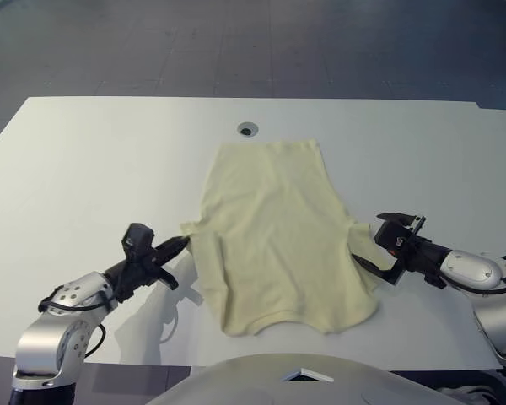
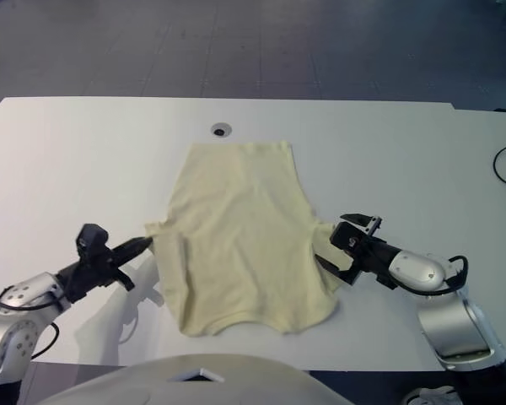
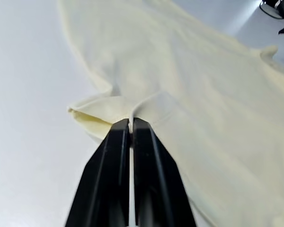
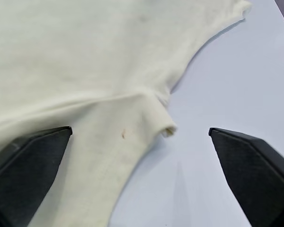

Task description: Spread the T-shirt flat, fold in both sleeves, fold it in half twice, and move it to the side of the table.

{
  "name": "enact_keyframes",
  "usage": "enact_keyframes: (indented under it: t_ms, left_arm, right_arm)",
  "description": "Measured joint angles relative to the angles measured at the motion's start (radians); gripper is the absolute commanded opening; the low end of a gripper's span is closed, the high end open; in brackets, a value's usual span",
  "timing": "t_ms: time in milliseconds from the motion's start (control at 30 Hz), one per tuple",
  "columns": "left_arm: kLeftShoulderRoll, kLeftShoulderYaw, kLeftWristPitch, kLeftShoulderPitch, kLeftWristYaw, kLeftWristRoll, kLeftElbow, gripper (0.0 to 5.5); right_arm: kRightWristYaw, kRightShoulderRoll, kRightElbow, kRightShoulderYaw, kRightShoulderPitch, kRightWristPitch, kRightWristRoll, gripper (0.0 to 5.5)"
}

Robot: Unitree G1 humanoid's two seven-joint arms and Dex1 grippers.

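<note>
Pinches left sleeve in left gripper, fingers pressed together. Straddles right sleeve with right gripper, fingers wide apart. Lies flat at the centre of the white table as pale yellow T-shirt, collar nearest, hem far, short of cable hole.

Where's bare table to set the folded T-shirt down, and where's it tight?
Bare table left of the T-shirt, out to the left edge; also right of it, beyond the right gripper. A narrower strip runs behind the hole. Tight along the near edge, where the left gripper pinches one sleeve and the right, open, brackets the other.
</note>
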Motion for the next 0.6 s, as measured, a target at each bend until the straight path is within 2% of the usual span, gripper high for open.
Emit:
enact_keyframes:
  t_ms: [100,333,567,600]
  left_arm:
    - [-0.004,0.102,0.043,0.008,0.039,-0.094,-0.056,0.03]
    - [0.002,0.221,0.101,0.162,0.056,-0.186,-0.158,0.03]
    - [0.018,0.241,0.110,0.196,0.043,-0.198,-0.153,0.03]
    - [0.022,0.237,0.108,0.192,0.038,-0.187,-0.134,0.28]
  right_arm:
    - [0.000,0.001,0.006,0.010,-0.002,-0.001,0.000,5.40]
    - [-0.002,0.004,0.002,0.010,0.000,0.003,0.001,5.40]
    - [-0.003,0.017,-0.014,0.016,0.006,0.004,0.004,5.40]
    - [-0.002,0.017,-0.014,0.021,0.010,0.004,0.003,5.40]
